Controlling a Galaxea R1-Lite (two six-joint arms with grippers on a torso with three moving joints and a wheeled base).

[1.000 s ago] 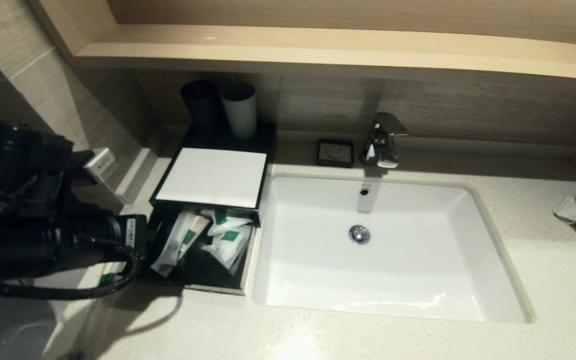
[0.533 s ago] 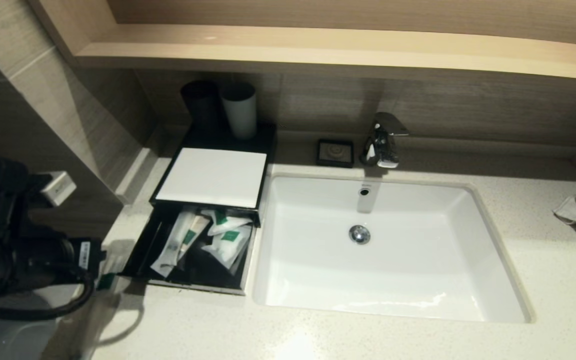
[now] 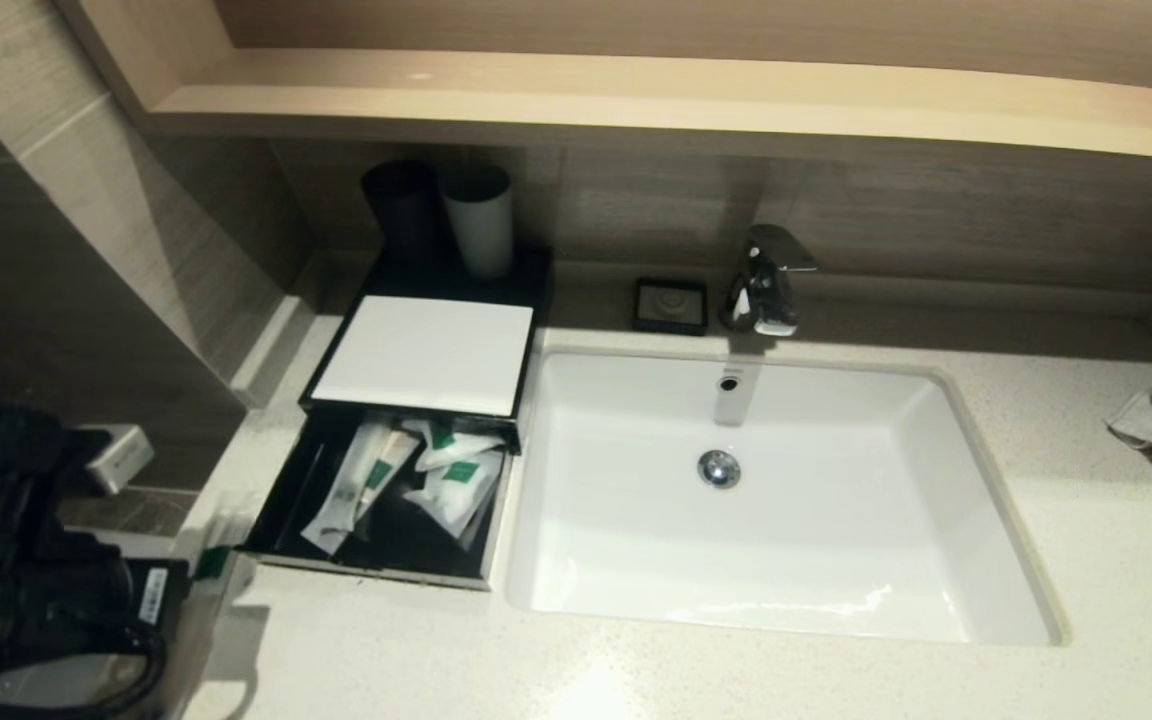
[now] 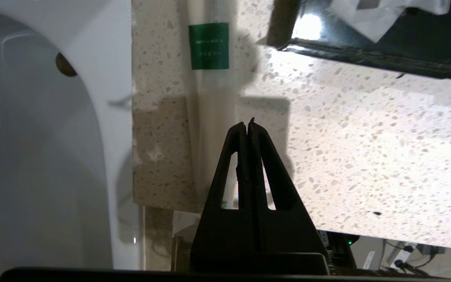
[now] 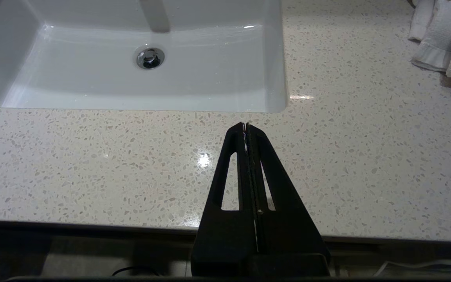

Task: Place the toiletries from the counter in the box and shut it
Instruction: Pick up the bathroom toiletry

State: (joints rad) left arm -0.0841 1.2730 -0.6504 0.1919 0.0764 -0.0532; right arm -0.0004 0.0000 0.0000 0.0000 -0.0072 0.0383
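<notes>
Toiletries [image 3: 406, 480] lie in the open black box [image 3: 281, 500], left of the sink [image 3: 996, 500] — one green-labelled sachet [image 4: 210, 74] remains on the table [image 4: 366, 156] beside it. Left end effector [image 4: 248, 124] hovers over the table's near-left corner, fingers closed and empty; right end effector [image 5: 246, 126] likewise — closed, empty.

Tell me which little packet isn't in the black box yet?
The long packet with the green label, lying alone on the counter beside the black box, below the shut left end effector. The others sit inside.

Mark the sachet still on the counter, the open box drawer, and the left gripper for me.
sachet [image 4: 209, 46], left wrist view, on its green label.
box drawer [image 3: 381, 574], head view, on its front wall.
left gripper [image 4: 247, 125], left wrist view, at the closed fingertips.
</notes>
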